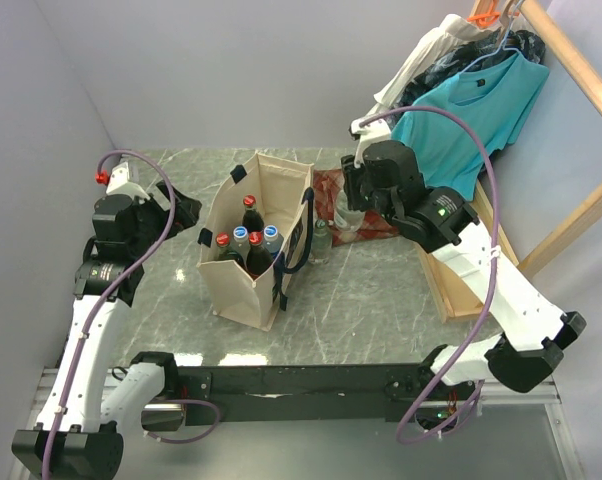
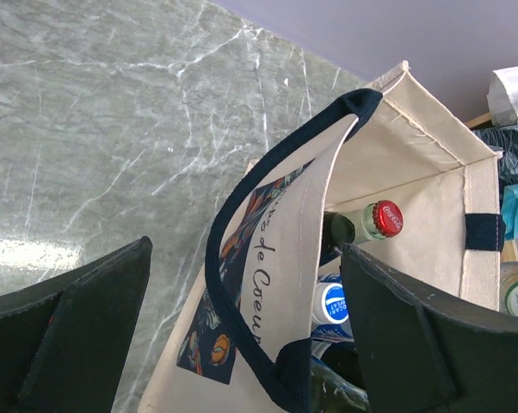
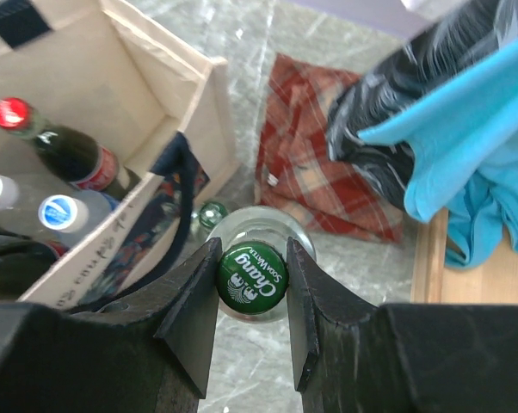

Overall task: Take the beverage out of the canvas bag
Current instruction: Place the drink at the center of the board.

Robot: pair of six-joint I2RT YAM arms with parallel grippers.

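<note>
The left claw hangs spread wide beside the left wall of the canvas bag, gripping nothing; it is probably there to steady the tote. Inside the bag stand a red-capped Coca-Cola bottle and blue-capped bottles. Just right of the bag, outside it, the right claw pinches the neck of a green-capped Chang soda bottle, upright over the grey marble desk, likely for setting down. Beyond lie a red plaid cloth, a teal T-shirt hanging by a wooden rail, and lilac walls.
</note>
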